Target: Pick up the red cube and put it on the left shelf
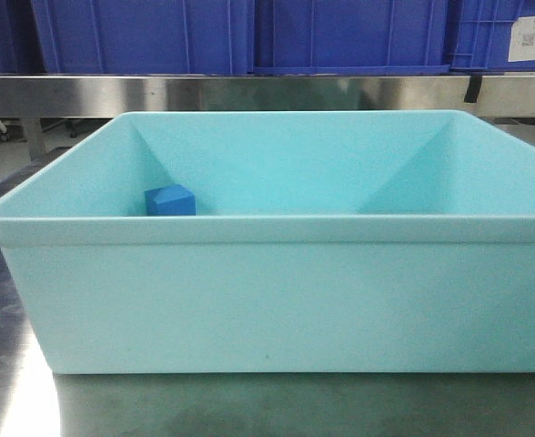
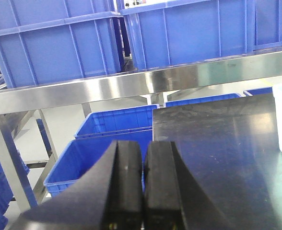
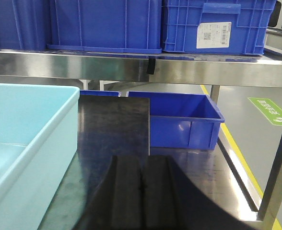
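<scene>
Sight of the red cube is had in none of the three views. It may lie low in the pale teal bin, hidden behind the near wall, but that cannot be confirmed. Only the small blue cube shows, resting on the bin floor toward nine o'clock of the front view, near the left wall. Both claws are clenched on nothing. The left gripper has its black fingers pressed together above the dark tabletop, and the right gripper likewise, with the bin at nine o'clock of its view. The left shelf, its steel rail carrying blue crates, runs across twelve o'clock of the left wrist view. Judged by the blue one, the red cube should be light, rigid and sturdy, with smooth faces that could slip. A grip from above across two opposite flat faces, at mid-height, seems best.
</scene>
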You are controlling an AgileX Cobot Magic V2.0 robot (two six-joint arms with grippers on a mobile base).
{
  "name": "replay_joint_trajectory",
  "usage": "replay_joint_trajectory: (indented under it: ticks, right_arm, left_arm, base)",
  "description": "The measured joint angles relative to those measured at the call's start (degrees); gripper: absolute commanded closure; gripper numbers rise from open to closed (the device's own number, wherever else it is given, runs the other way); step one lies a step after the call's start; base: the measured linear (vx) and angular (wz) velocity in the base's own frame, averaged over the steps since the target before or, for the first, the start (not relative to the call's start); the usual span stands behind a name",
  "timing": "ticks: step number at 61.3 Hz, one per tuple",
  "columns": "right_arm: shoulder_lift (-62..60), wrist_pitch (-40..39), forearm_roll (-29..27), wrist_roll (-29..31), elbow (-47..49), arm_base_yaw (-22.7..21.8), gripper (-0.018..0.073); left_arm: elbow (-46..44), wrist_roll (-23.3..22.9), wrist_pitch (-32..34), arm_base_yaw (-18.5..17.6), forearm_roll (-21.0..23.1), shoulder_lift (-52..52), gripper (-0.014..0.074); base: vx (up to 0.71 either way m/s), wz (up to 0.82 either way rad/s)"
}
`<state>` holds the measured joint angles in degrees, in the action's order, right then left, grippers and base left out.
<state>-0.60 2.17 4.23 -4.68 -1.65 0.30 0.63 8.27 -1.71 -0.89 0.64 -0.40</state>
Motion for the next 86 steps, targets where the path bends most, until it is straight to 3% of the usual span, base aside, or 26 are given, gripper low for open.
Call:
replay_joint_trajectory:
  ticks: [86]
  right_arm:
    - [0.0, -1.21, 0.0, 0.0, 0.0, 0.0, 0.0506]
  left_arm:
    - [0.0, 0.0, 0.0, 0.0, 0.0, 0.0, 0.0491]
  base:
    - [0.0, 0.0]
